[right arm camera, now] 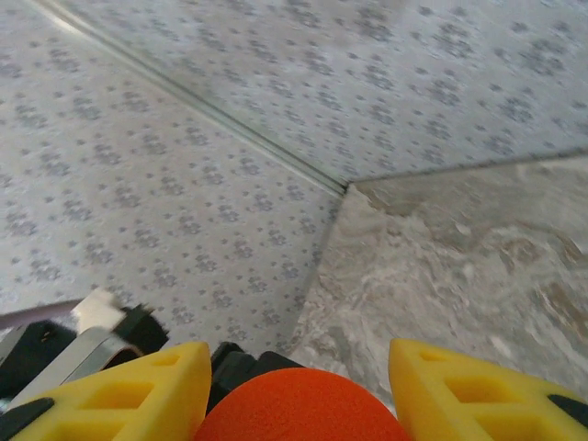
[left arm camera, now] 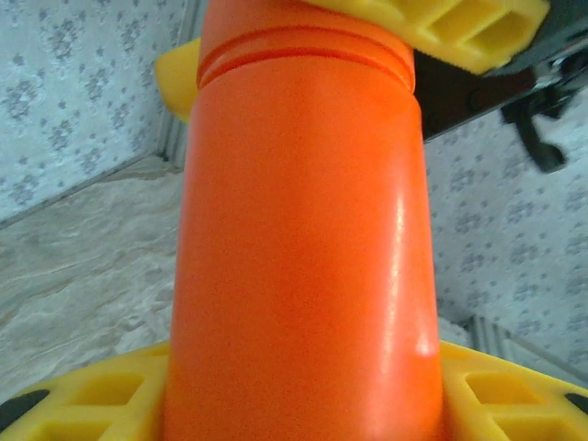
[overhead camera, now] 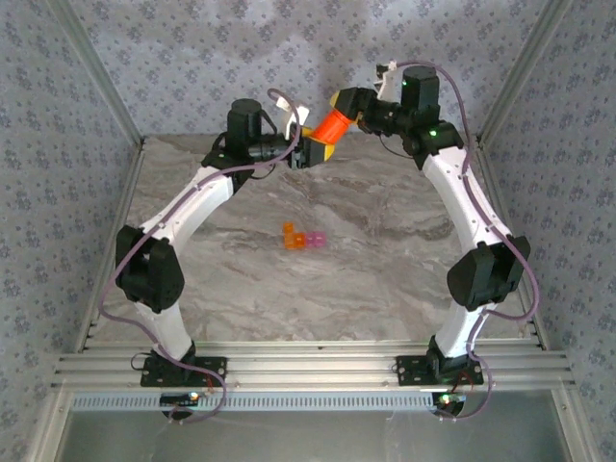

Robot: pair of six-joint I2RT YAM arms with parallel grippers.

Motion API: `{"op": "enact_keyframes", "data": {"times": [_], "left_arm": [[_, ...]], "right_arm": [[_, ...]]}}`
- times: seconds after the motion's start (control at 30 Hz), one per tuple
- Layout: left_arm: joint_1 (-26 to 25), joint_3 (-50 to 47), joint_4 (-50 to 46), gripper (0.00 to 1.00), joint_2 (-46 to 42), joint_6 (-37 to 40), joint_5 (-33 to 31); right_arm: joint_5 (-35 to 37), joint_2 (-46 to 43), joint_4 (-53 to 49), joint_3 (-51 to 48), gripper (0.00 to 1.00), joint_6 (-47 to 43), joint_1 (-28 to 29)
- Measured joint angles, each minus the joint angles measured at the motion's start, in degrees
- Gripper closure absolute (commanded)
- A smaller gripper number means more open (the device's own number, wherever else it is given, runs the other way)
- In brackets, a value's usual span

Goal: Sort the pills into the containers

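Opening the orange bottle (overhead camera: 337,123) seems the step in hand. It is held aloft over the far bench (overhead camera: 404,241), the left fingers (left arm camera: 83,395) pinching its body and the right fingers (right arm camera: 138,386) pinching the cap (right arm camera: 299,409). Next likely comes the right fingers' release of the cap. The containers (overhead camera: 300,238) sit mid-bench, too small to tell open from closed. The bottle's wall hides any pills.
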Motion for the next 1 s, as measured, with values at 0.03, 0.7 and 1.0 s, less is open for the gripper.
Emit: {"op": "enact_keyframes", "data": {"times": [0.03, 0.7, 1.0], "left_arm": [[0.2, -0.44, 1.84, 1.0, 0.04, -1.55, 0.92], [1.07, -0.96, 7.5, 1.0, 0.11, -5.81, 2.56], [0.98, -0.94, -0.7, 1.0, 0.0, 2.86, -3.37]], "right_arm": [[-0.98, 0.0, 1.09, -0.04, 0.6, -0.79, -0.09], [1.84, 0.79, -0.61, 5.57, 0.08, -3.87, -0.39], [14.62, -4.79, -8.59, 0.15, 0.08, 5.73, -0.63]]}}
